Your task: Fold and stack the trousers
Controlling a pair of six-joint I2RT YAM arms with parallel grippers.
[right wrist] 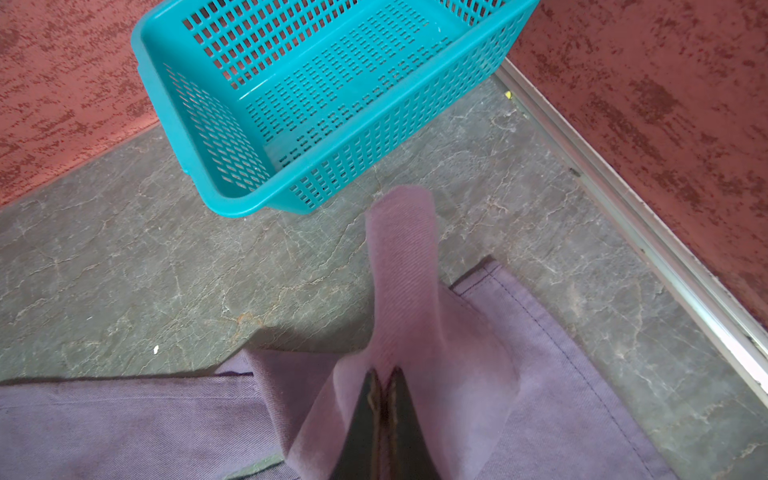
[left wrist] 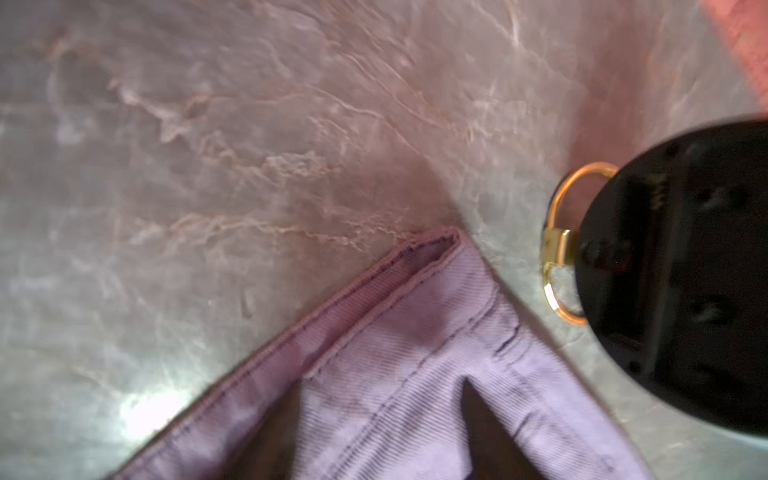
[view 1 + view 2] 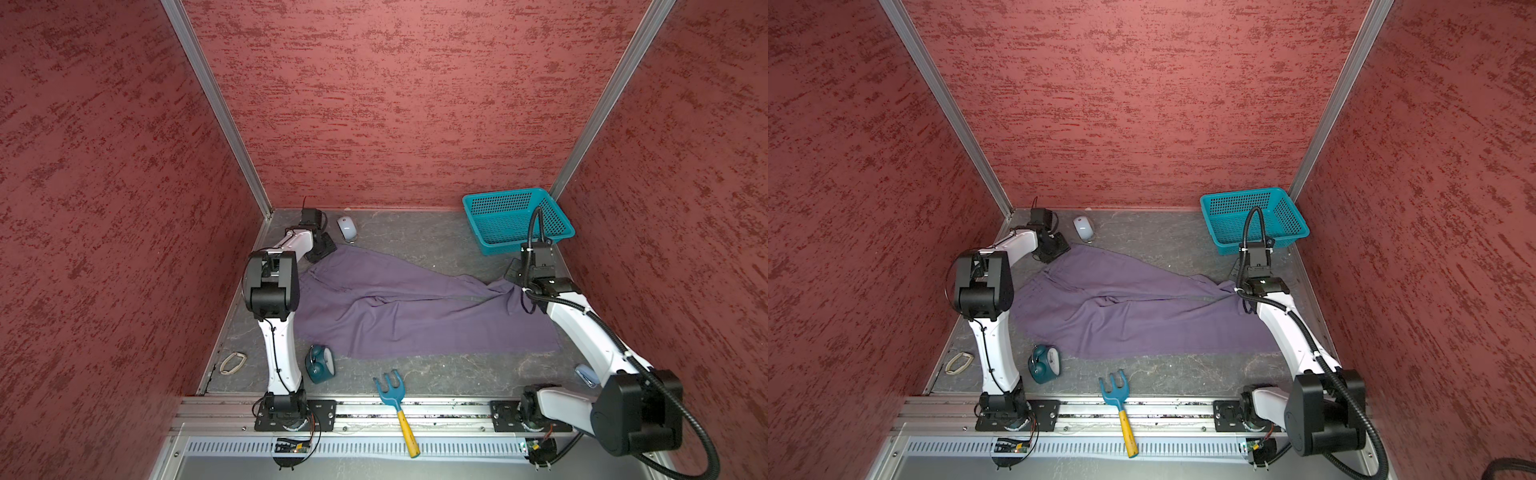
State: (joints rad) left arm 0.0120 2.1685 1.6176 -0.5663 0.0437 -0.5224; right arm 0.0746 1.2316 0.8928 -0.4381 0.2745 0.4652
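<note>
In both top views the trousers, a soft purple-grey pair, lie spread and creased across the middle of the grey marbled table, with the waist to the left and the two legs running right. The left gripper sits low at the far waist corner. The right gripper is at the end of the far leg, near the teal basket

Left wrist view: a stitched corner of the trousers lies flat on the table. Dark fingers stand either side of a span of cloth; whether they grip it cannot be told

Right wrist view: the right gripper is pinched tight on a fold of the trousers, which stands up between its fingers
</note>
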